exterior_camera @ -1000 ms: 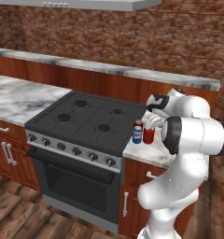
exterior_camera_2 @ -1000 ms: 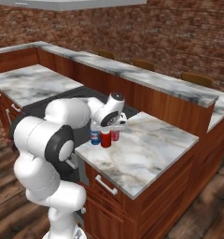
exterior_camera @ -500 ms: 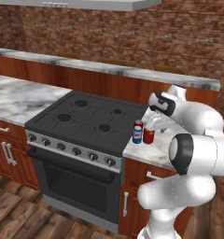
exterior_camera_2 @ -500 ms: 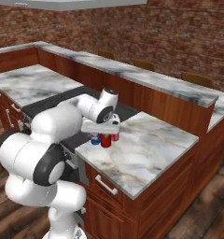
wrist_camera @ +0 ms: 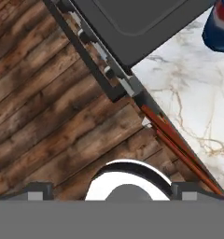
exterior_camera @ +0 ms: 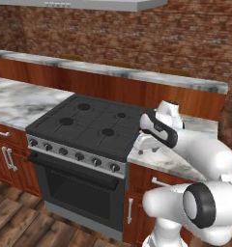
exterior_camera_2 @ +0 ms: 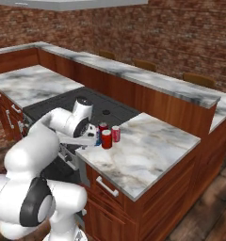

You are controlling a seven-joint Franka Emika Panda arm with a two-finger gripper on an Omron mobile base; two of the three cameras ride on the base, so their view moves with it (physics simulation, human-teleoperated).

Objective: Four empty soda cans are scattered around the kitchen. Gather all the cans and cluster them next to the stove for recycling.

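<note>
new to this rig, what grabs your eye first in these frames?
The big white arm bent across the front of the scene, its pincer hanging at the seam between stove and counter. Just beyond it, a tight cluster of soda cans, red ones plus a blue one, stands on the marble counter at its corner beside the black four-burner stove. Behind everything, the red brick wall.
</note>
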